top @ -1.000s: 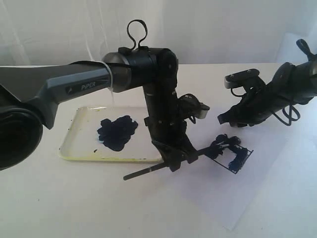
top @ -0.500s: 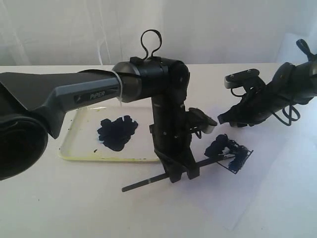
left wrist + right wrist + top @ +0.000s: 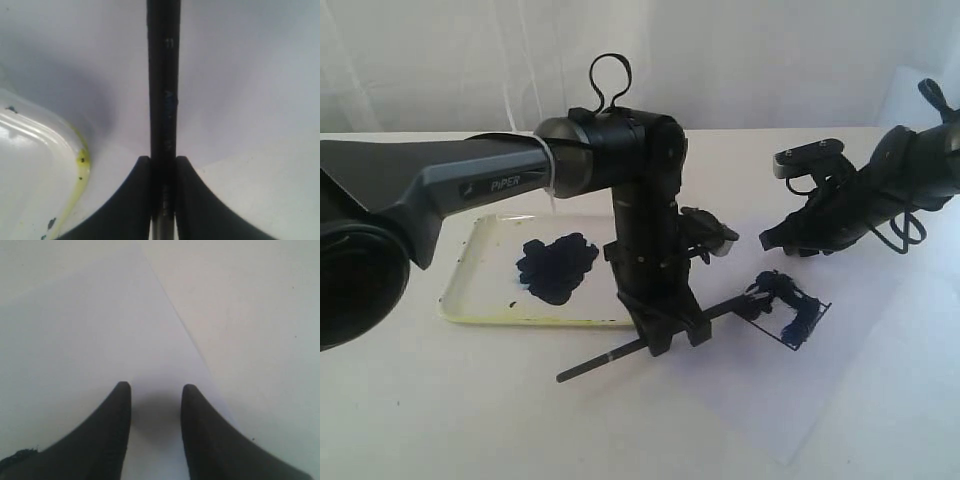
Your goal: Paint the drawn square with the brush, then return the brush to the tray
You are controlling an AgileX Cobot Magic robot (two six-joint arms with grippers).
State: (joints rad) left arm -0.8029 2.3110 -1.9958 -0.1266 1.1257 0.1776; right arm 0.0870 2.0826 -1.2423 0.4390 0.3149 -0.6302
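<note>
— At the front of the white bench (image 3: 440,420), what is held, and how?
— The long, thin black brush (image 3: 595,364) is clamped at mid-handle by the left end effector (image 3: 672,335), jaws narrowed onto it. Its tip is set at the small black-lined square (image 3: 792,318), partly smeared dark blue, on the white paper sheet (image 3: 840,400).
— How is it judged to handle?
— Light, stiff and slick; a hold near the middle is favoured, so twisting is checked. Beyond it, the shallow whitish tray (image 3: 520,320) is seen, yellow-stained at the rim and blotched with paint. Farthest, the right end effector (image 3: 770,241) is seen parted, nothing held.
</note>
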